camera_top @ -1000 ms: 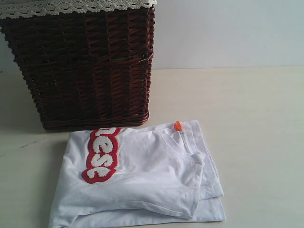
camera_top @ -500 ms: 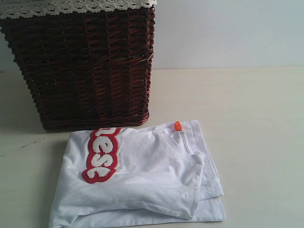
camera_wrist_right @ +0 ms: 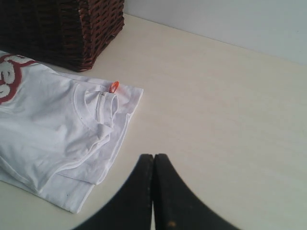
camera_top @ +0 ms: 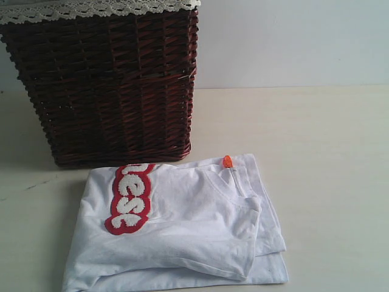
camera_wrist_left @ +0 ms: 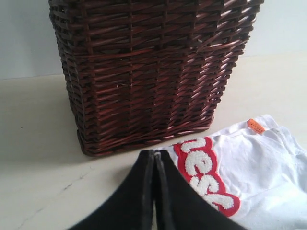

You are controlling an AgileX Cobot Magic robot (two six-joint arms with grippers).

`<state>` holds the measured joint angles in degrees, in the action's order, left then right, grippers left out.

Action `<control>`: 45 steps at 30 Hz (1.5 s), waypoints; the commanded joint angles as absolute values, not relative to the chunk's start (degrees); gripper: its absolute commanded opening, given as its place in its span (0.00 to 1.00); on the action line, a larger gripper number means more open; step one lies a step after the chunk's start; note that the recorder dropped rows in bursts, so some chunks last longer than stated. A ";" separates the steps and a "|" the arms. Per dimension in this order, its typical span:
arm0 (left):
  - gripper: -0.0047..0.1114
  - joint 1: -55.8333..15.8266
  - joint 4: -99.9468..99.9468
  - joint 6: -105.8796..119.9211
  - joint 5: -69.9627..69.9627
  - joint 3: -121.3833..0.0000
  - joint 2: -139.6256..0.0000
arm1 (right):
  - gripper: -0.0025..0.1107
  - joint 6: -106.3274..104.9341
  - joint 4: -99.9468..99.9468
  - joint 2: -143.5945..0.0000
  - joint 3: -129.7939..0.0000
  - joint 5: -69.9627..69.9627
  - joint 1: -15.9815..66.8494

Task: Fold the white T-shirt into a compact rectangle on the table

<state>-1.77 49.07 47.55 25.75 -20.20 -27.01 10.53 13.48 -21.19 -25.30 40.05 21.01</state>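
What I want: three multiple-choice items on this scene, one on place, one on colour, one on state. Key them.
1. Where is the white T-shirt relative to the basket?
A. Inside it.
B. On the table, by its foot.
C. Draped over its rim.

2. What colour is the band around the shirt's letters?
A. Blue.
B. Green.
C. Red.

3. How do the left gripper and right gripper stand?
A. Both shut, empty.
B. Both open.
C. Both shut on the shirt.

Key: 1 B, it lies folded on the tabletop; 2 C, the band shows red; 3 A, each wrist view shows jaws pressed together, holding nothing.
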 commanded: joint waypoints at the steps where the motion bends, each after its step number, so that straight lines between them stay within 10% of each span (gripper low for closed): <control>1: 0.04 -1.62 50.88 44.63 25.13 -20.03 -25.39 | 0.02 10.67 13.69 -20.90 -24.99 39.23 21.04; 12: 0.04 -1.62 6.50 -6.51 17.54 -12.17 -12.87 | 0.02 10.67 13.71 -20.90 -24.99 39.36 21.04; 45: 0.04 -1.62 -2.81 -6.21 20.36 0.00 0.00 | 0.02 10.67 13.56 -20.90 -24.99 39.25 21.04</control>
<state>-1.77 -2.47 -6.09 20.57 -0.18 -0.34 10.53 13.48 -21.19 -25.30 40.05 21.01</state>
